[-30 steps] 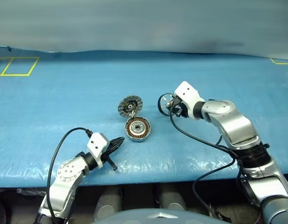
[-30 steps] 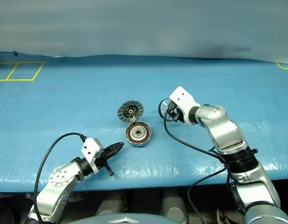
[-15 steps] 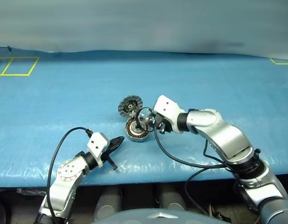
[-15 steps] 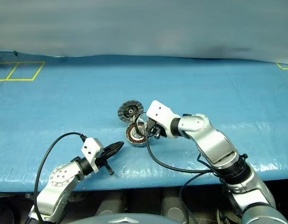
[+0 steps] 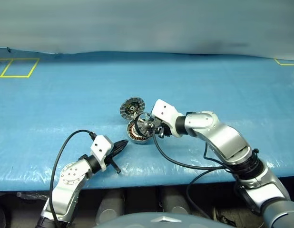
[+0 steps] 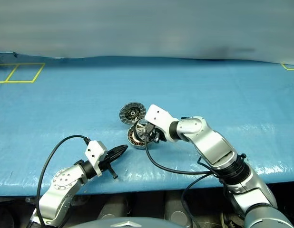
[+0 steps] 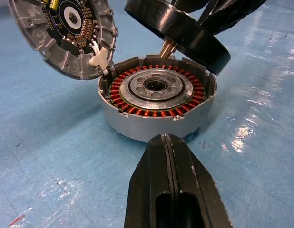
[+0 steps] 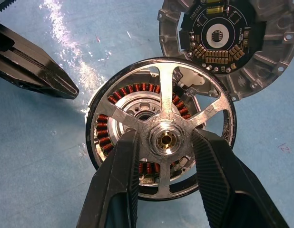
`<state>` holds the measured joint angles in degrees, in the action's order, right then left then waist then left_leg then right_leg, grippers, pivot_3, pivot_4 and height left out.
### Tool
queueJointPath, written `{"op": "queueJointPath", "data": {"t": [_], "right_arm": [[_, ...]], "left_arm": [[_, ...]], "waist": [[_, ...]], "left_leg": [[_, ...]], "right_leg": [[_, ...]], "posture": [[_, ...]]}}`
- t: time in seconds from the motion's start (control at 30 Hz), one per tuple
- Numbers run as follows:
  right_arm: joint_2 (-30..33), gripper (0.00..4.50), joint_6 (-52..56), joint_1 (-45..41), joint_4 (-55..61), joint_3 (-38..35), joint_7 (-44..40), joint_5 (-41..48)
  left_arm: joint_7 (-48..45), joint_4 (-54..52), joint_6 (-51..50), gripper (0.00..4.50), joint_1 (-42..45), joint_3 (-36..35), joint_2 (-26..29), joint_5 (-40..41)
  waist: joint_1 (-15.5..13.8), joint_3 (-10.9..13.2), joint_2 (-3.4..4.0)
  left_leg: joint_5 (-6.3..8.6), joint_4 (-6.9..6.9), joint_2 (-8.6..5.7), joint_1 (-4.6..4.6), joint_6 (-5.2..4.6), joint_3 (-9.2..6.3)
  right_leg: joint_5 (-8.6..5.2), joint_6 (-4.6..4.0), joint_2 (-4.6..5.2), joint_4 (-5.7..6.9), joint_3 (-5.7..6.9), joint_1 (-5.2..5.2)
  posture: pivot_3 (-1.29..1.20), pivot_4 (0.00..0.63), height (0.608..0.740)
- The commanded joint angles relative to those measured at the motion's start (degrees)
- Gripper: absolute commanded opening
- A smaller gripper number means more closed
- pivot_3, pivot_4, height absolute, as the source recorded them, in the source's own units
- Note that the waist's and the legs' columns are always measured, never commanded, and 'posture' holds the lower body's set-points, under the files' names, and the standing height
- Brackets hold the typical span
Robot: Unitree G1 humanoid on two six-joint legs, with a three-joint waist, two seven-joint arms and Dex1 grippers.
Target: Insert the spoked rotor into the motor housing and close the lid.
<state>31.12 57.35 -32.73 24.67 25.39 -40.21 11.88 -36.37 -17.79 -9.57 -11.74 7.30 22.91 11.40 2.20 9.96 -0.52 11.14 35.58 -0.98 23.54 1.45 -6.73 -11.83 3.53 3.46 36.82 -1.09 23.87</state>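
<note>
my left gripper (image 5: 122, 144) is pinched closed and empty near the table's (image 5: 52, 104) front edge, pointing at the motor housing (image 7: 156, 102) just beyond it. my right gripper (image 8: 162, 156) clamps the spoked rotor (image 8: 162, 127) by its hub, tilted just above the housing's windings, shaft not seated. the lid (image 5: 132, 107) stands open behind.

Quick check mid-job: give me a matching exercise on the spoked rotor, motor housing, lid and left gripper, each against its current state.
Things:
1. spoked rotor
2. motor housing
3. lid
4. left gripper

States:
A. shut, empty, near the housing
B. swung open, circuit side showing
C. gripped by the right gripper, tilted above the housing
D. on the blue table, copper windings exposed

Pairs: 1-C, 2-D, 3-B, 4-A
</note>
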Motion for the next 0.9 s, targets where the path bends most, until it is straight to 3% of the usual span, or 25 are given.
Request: {"op": "queueJointPath", "data": {"t": [0.03, 0.9], "right_arm": [[-0.9, 1.34, -2.3, -1.7, 0.0, 0.2, -0.2, -0.3], [1.0, 1.34, -1.4, -3.9, 1.9, 0.1, -0.1, -0.6]], "left_arm": [[0.1, -1.8, 0.1, 0.00, 0.5, 0.1, 0.3, 0.1], [0.0, -2.6, -0.6, 0.00, 0.0, 0.4, 0.1, 0.5]], "waist": [[0.0, 0.0, 0.00], [-0.1, 0.0, 0.00]], "left_leg": [[0.00, 0.00, 0.00, 0.00, 0.00, 0.00], [0.00, -0.01, -0.02, 0.03, 0.00, 0.00]], "right_leg": [[0.00, 0.00, 0.00, 0.00, 0.00, 0.00], [0.00, 0.00, 0.02, -0.02, 0.00, 0.02]], "posture": [[0.00, 0.150, 0.740], [0.00, 0.150, 0.740]]}}
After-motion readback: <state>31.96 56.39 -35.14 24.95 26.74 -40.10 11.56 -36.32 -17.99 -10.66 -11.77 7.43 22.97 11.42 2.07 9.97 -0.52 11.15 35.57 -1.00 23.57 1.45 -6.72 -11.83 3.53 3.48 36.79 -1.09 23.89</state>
